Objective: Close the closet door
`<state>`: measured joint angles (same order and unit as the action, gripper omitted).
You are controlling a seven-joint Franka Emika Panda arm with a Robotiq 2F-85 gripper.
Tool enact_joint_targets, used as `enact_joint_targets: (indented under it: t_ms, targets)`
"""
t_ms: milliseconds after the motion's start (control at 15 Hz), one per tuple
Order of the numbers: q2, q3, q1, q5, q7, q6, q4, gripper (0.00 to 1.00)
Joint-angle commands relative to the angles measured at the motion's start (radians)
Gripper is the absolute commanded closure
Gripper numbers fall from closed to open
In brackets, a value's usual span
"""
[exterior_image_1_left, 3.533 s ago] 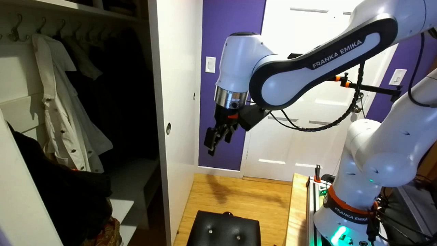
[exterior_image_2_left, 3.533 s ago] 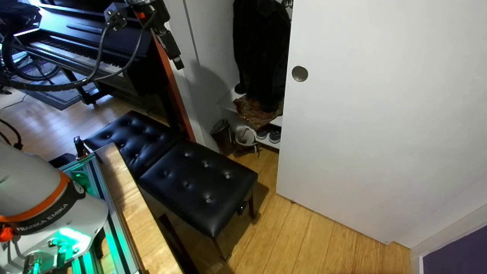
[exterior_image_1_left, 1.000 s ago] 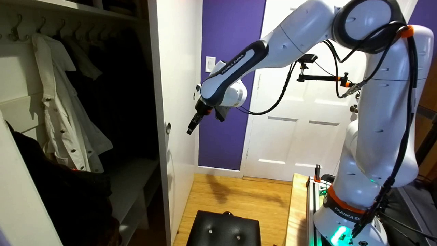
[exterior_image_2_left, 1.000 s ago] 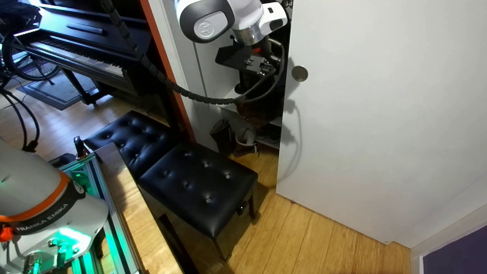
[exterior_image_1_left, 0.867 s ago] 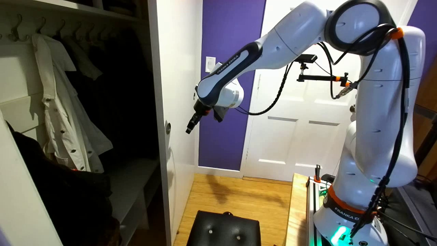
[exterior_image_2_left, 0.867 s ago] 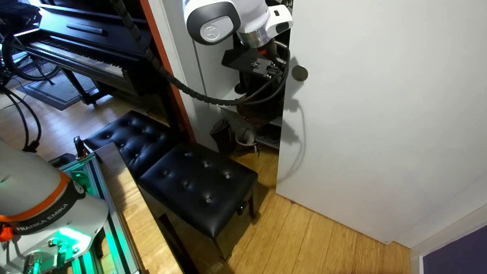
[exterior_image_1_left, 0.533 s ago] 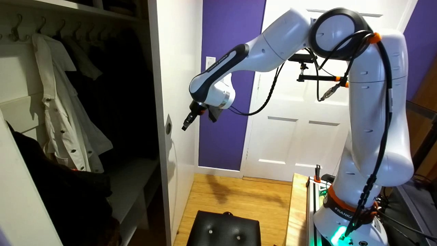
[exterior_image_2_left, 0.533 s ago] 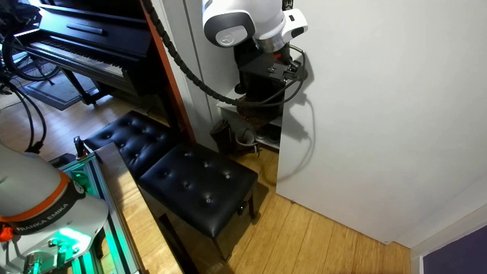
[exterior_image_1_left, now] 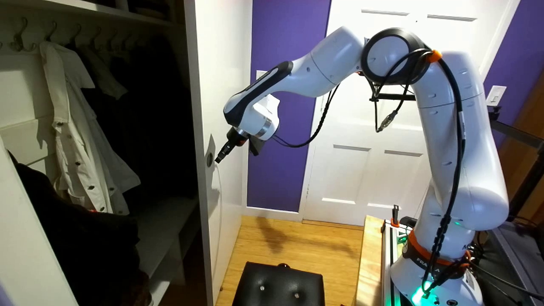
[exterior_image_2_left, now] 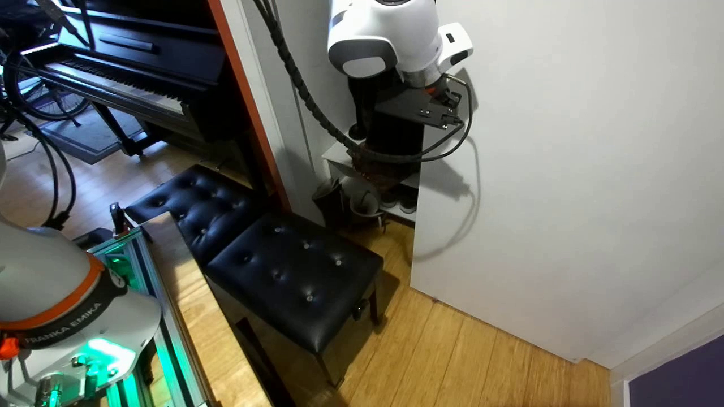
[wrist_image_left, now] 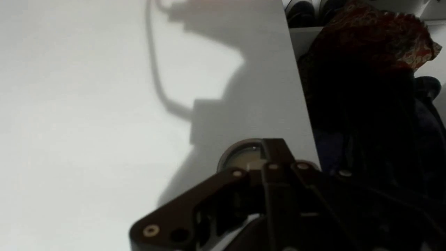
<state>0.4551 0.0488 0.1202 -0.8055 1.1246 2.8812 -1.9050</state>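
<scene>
In an exterior view the white closet door (exterior_image_1_left: 227, 93) stands across only part of the closet opening, and the dark interior shows past its upright edge. A round flush pull (exterior_image_1_left: 209, 160) is set near that edge. The Franka Emika arm (exterior_image_1_left: 314, 70) bends over toward the door, and its gripper (exterior_image_1_left: 218, 160) slants downward with the tips just beside the pull; whether they touch it I cannot tell. A white button-front jacket (exterior_image_1_left: 91, 157) hangs below a row of coat hooks (exterior_image_1_left: 20, 36), and a black tufted bench (exterior_image_1_left: 278, 289) stands on the wood floor (exterior_image_1_left: 297, 259) near the door

In an exterior view the arm's wrist is in front of the closet door near its edge, and a shadow of arm and cable (exterior_image_2_left: 396, 159) lies across the white face. The wrist camera (exterior_image_2_left: 416, 107) hides most of the gripper. Another tufted bench (exterior_image_2_left: 195, 198) is just beside the near one, and an upright piano (exterior_image_2_left: 169, 62) stands farther back

In the wrist view the jaws are drawn together, the fingertips (wrist_image_left: 278, 150) covering part of the flush pull's ring. Past the door's edge are dark clothes (wrist_image_left: 369, 115), red patterned cloth (wrist_image_left: 386, 35) and shoes (wrist_image_left: 301, 12)
</scene>
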Motion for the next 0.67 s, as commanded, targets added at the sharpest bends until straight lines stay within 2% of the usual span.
enact_joint_targets:
  t_ms: [0,400,600]
  targets:
    - [0.058,0.061,0.047,-0.066,0.089,0.010,0.066,1.00]
    - [0.114,0.121,0.079,-0.117,0.183,0.040,0.132,1.00]
    - [0.110,0.147,0.096,-0.133,0.223,0.028,0.127,1.00]
